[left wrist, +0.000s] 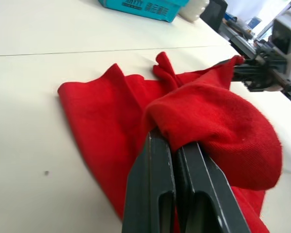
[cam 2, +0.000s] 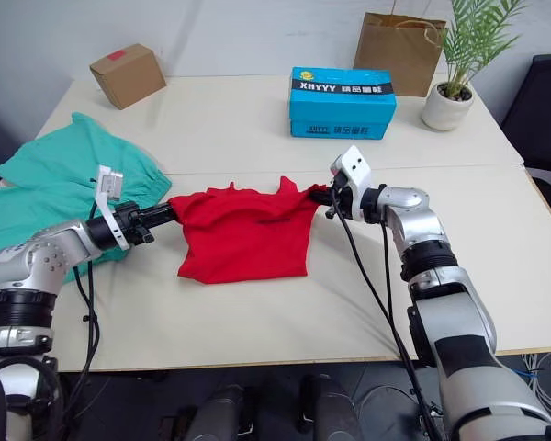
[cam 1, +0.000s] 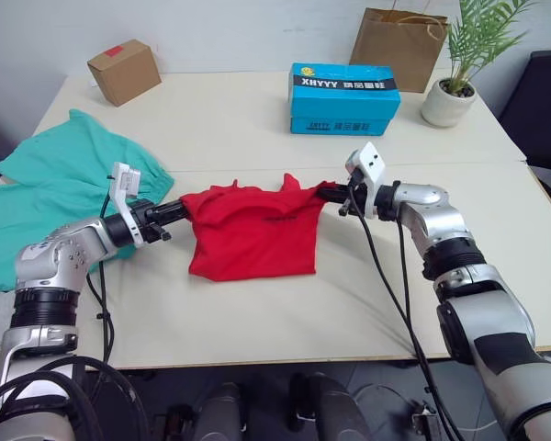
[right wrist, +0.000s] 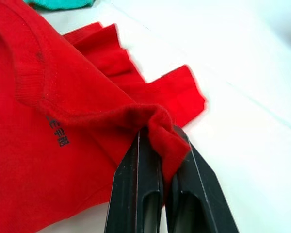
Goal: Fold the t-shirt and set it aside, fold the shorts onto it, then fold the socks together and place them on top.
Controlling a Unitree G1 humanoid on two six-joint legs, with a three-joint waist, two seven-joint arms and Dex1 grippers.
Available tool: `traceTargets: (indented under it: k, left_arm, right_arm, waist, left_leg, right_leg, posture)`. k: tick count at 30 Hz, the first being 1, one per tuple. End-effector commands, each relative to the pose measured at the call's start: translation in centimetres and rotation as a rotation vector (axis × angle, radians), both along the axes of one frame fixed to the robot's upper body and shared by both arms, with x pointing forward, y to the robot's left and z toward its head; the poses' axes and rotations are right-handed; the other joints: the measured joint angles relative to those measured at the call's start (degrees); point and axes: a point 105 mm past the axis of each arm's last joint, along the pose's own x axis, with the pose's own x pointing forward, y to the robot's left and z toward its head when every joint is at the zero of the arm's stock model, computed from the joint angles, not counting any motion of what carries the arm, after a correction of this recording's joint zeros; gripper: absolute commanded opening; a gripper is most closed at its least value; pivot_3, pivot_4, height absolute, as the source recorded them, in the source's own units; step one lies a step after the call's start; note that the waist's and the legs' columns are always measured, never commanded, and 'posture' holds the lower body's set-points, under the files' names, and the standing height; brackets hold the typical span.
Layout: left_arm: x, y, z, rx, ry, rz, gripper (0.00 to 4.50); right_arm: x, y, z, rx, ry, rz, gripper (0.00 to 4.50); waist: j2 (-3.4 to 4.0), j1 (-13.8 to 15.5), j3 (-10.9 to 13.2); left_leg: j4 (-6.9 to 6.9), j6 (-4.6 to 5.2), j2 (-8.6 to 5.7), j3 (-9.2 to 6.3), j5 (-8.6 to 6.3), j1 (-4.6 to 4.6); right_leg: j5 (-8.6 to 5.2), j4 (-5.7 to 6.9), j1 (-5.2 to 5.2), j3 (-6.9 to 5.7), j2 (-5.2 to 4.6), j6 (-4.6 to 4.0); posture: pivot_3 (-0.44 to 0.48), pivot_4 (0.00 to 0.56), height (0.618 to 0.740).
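The plain bright red cloth t-shirt (cam 1: 253,231) lies partly folded near the front-middle of the pale cream table (cam 1: 257,322), its lower edge flat on the surface and its upper edge lifted slightly at both ends. The left gripper (cam 1: 178,211) has its two black fingers (left wrist: 150,194) pressed together on a bunched fold of red cloth at the shirt's left upper corner, and the right gripper (cam 1: 333,194) pinches the opposite upper corner in the same way, fingers (right wrist: 138,189) closed tight with fabric squeezed between them; a small dark printed mark shows on the cloth just beside that pinch. To the left, the teal-green cloth shorts (cam 1: 60,184) spread loosely over the table's left side, near the left arm and apart from the shirt. Farther back stand a blue cardboard box with white lettering (cam 1: 342,98), a small brown cardboard box (cam 1: 124,72), a brown paper bag (cam 1: 398,46) and a potted green plant in a white pot (cam 1: 452,92).
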Motion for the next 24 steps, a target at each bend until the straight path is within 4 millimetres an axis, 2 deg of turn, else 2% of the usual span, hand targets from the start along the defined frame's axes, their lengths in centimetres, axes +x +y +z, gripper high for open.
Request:
traceTargets:
  k: [1,8,14,16,19,24]
  left_arm:
    - [1.1,1.4,1.9,-0.024,-0.075,0.079,0.03]
    - [3.6,2.5,1.8,-0.078,-0.042,0.212,0.03]
    - [5.4,2.6,0.5,-0.080,0.005,0.306,0.03]
    - [5.6,2.7,0.3,-0.072,0.010,0.324,0.00]
    - [5.8,3.0,0.3,-0.072,0.003,0.359,0.71]
    - [6.1,4.8,1.5,-0.068,-0.123,0.501,2.30]
  right_arm:
    - [0.7,0.2,2.3,0.047,-0.078,-0.016,0.00]
    - [2.0,1.5,3.2,0.139,-0.060,-0.096,0.00]
    - [3.3,2.7,1.9,0.215,0.047,-0.235,0.00]
    - [3.3,3.2,1.6,0.220,0.066,-0.231,0.53]
    - [3.6,3.3,2.1,0.234,0.023,-0.265,1.44]
    - [4.3,1.7,3.4,0.296,-0.061,-0.385,3.23]
  waist:
    - [-0.01,-0.5,0.0]
    - [-0.12,-1.5,0.1]
    - [-0.13,-1.6,0.1]
    - [-0.13,-1.6,0.1]
    - [-0.13,-1.9,0.1]
    - [-0.13,-2.1,0.1]
  left_leg:
    - [0.03,-0.01,0.00,0.04,0.01,0.01]
    - [0.08,-0.14,-0.03,0.33,0.19,0.30]
    - [-0.03,-0.27,-0.02,0.58,0.34,0.21]
    - [-0.03,-0.26,-0.02,0.59,0.34,0.15]
    - [-0.03,-0.23,-0.03,0.66,0.32,0.10]
    - [-0.02,-0.23,-0.03,0.65,0.32,0.11]
  right_leg:
    - [0.00,0.01,-0.03,0.04,0.00,0.00]
    - [0.00,0.60,-0.18,0.45,-0.04,-0.01]
    - [0.03,0.87,-0.58,0.68,-0.03,-0.05]
    - [0.03,0.85,-0.63,0.69,-0.03,-0.05]
    - [0.03,0.83,-0.68,0.76,-0.04,-0.05]
    - [0.03,0.83,-0.68,0.76,-0.05,-0.05]
  posture:
    - [0.000,0.150,0.740]
    - [0.000,0.150,0.740]
    - [0.000,0.150,0.740]
    - [0.000,0.150,0.740]
    - [0.000,0.150,0.740]
    - [0.000,0.150,0.740]
